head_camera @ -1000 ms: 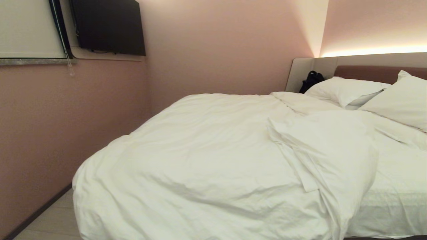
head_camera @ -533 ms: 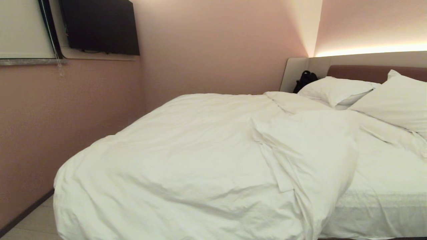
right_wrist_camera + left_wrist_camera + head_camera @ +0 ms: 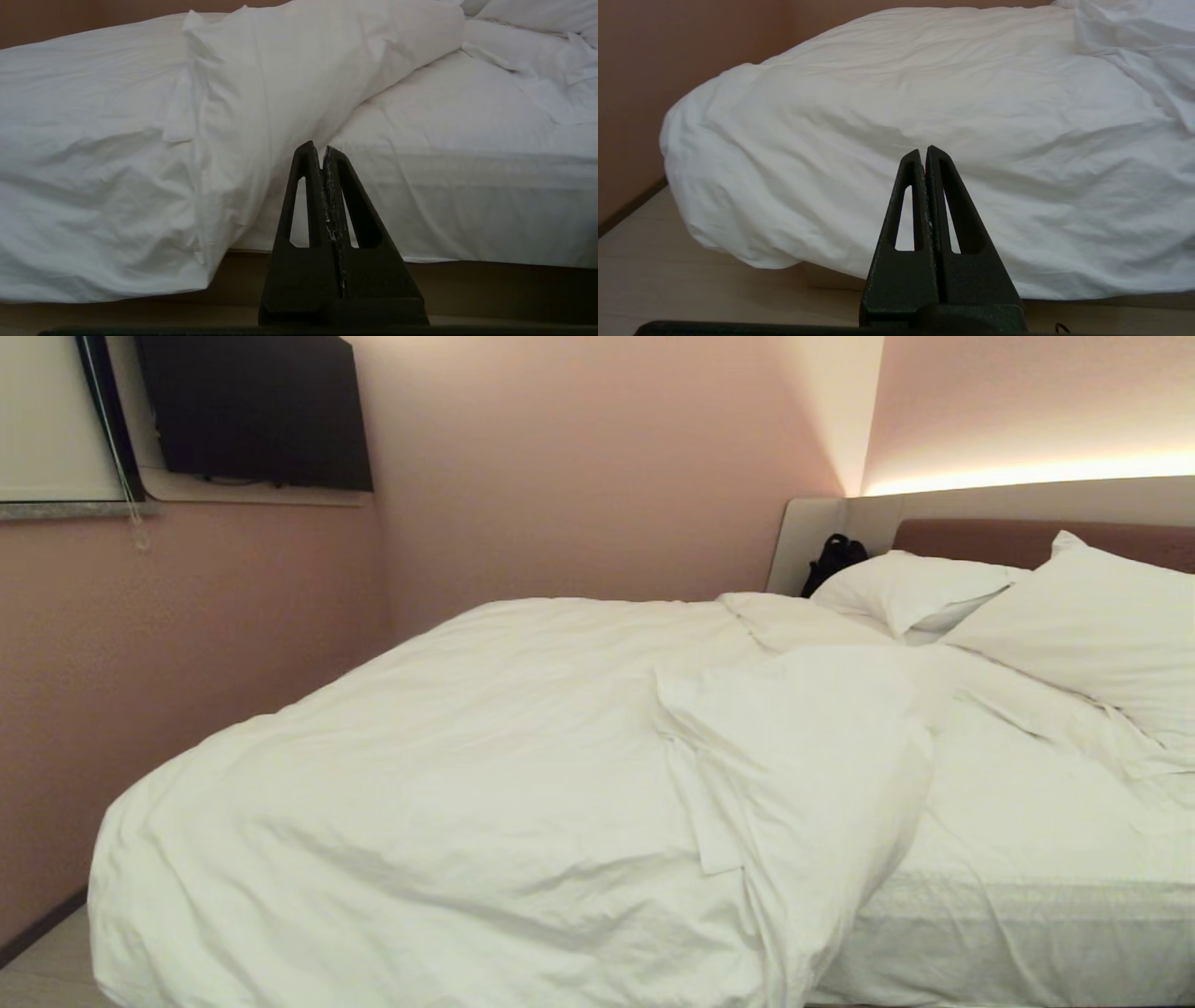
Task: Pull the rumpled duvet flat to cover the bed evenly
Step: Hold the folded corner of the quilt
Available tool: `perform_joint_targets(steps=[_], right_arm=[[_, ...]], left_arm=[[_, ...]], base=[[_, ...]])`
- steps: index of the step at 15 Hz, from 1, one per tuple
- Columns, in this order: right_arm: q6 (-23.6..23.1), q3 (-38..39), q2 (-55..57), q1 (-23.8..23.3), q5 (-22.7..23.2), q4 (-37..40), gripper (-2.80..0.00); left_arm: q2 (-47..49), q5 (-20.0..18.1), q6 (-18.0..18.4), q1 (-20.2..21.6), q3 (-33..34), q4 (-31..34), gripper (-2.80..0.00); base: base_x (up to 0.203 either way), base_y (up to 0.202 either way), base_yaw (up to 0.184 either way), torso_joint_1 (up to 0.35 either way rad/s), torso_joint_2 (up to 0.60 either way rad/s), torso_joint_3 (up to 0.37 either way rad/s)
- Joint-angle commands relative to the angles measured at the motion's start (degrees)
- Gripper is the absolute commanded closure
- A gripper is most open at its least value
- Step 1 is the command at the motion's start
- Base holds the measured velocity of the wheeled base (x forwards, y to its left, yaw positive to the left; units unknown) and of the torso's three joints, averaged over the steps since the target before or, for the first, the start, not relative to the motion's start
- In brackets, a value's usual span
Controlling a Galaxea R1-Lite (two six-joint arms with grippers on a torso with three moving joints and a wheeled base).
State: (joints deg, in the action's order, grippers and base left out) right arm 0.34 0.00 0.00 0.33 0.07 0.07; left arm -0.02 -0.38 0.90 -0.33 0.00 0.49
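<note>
The white duvet (image 3: pixel 448 784) lies rumpled over the foot and far side of the bed (image 3: pixel 1027 933), with one corner folded back (image 3: pixel 794 747), leaving bare sheet on the near side toward the pillows. The bed's mauve headboard (image 3: pixel 971 537) stands at the right. Neither arm shows in the head view. My left gripper (image 3: pixel 923 150) is shut and empty, held short of the duvet (image 3: pixel 924 93) where it hangs over the bed's edge. My right gripper (image 3: pixel 317 148) is shut and empty too, facing the folded duvet edge (image 3: pixel 243 116) and the mattress side (image 3: pixel 467 205).
Two white pillows (image 3: pixel 934 593) (image 3: pixel 1092 635) lie against the headboard, a black bag (image 3: pixel 831 558) beside them. A pink wall (image 3: pixel 187 644) runs close along the bed's far side, with a dark screen (image 3: pixel 261 411) mounted above. Pale floor (image 3: pixel 668 280) lies before the bed.
The whole head view has shifted: the bed and wall slide left in the picture, so the camera has moved rightward. The duvet itself lies as before.
</note>
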Motion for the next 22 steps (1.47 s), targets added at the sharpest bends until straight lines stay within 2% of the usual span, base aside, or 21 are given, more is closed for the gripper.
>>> perform_joint_targets(steps=[1, 22], right_arm=[[0.01, 0.00, 0.00, 0.02, 0.01, 0.01, 0.00], [0.01, 0.00, 0.00, 0.02, 0.01, 0.01, 0.00]], left_arm=[[0.02, 0.03, 0.11, -0.02, 0.00, -0.01, 0.00], [0.02, 0.11, 0.77, -0.02, 0.00, 0.04, 0.00]], base=[[0.000, -0.196, -0.002, 0.002, 0.00, 0.002], [0.000, -0.188, 0.001, 0.003, 0.00, 0.002]])
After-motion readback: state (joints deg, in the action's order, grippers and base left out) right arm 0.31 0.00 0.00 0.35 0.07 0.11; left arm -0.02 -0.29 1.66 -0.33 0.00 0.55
